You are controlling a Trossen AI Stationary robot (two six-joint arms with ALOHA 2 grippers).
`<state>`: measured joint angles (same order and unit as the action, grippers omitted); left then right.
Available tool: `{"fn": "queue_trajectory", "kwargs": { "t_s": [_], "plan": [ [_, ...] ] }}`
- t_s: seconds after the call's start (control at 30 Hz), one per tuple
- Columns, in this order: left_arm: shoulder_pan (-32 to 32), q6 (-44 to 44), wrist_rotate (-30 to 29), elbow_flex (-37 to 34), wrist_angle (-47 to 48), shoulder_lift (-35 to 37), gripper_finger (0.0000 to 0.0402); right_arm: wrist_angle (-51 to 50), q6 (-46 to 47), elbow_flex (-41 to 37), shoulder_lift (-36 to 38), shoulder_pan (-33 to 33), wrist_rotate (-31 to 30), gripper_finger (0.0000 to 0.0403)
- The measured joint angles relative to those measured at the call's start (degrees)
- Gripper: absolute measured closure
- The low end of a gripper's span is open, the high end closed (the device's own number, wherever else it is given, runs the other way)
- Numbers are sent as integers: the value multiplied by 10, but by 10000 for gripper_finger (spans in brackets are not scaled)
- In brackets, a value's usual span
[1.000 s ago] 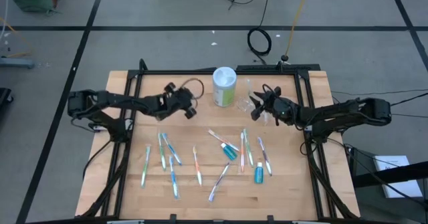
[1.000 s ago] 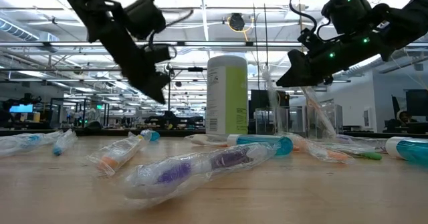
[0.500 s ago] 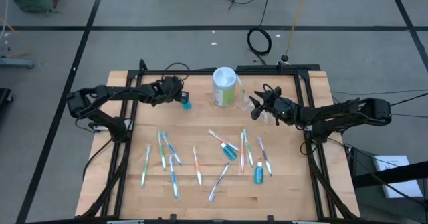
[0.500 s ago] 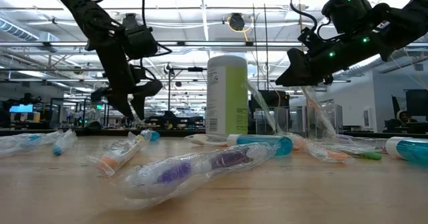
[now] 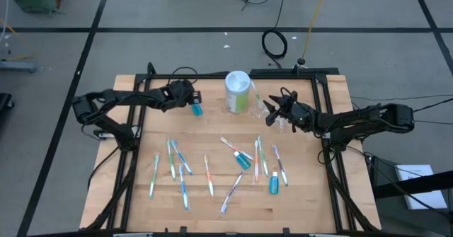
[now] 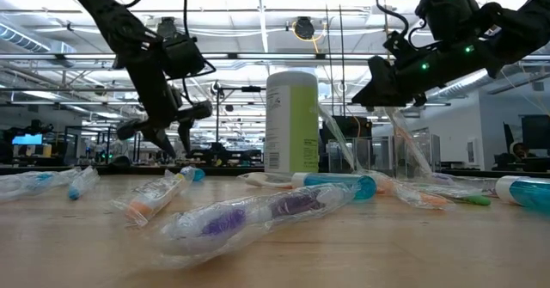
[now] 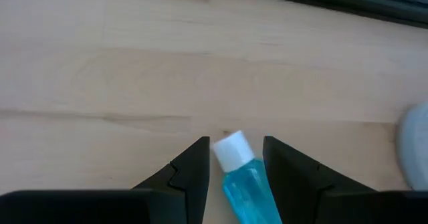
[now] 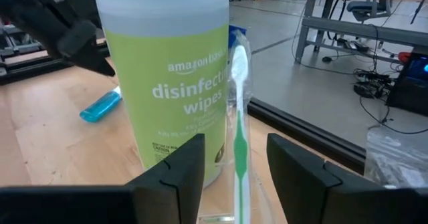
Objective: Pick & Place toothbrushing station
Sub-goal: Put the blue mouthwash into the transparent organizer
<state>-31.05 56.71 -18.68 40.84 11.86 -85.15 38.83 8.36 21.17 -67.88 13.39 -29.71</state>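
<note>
On the wooden table (image 5: 304, 194), toward twelve o'clock of its top, a green-and-white canister of disinfecting wipes (image 5: 238, 90) is stood upright, with a small clear plastic cup (image 5: 272, 117) set at about three o'clock of it. A green-handled toothbrush (image 8: 239, 124) in a clear wrapper is seen upright in the cup, between the parted fingers of the right gripper (image 5: 272, 110), which is held over the cup; whether the brush is actually touched by those fingers cannot be told from the wrist view, though it seems to stand free. At nine o'clock of the canister, a teal-blue toothpaste tube (image 5: 196, 109) with a white cap is laid on the wood, and it is hovered over by the left gripper (image 5: 191, 102), whose fingers are spread above the tube, apparently without being pressed against it. Toward six o'clock of the canister, the other toothbrushes (image 5: 171, 160) with green, blue, orange and pink handles are scattered across the middle of the table, and two more teal tubes (image 5: 273, 183) are found among them, one near the centre and one further toward four o'clock
</note>
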Motion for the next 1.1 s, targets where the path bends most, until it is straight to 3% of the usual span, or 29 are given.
{"fn": "queue_trajectory", "kwargs": {
  "t_s": [0.33,0.57,0.7,0.87,1.0,1.1],
  "plan": [
    [5,56,-3,0,-51,-91,259,5,0,0,0,0,31,248],
    [5,41,6,0,-90,-95,259,9,0,0,0,0,31,249],
    [6,-84,6,1,-110,-73,259,8,-5,0,0,0,30,248],
    [28,-365,33,2,-138,-52,259,8,-7,0,0,0,30,249],
    [52,-486,101,3,-150,-50,259,11,-7,0,0,0,30,251],
    [66,-549,111,3,-130,-61,259,12,-7,0,0,0,30,251]
  ]
}}
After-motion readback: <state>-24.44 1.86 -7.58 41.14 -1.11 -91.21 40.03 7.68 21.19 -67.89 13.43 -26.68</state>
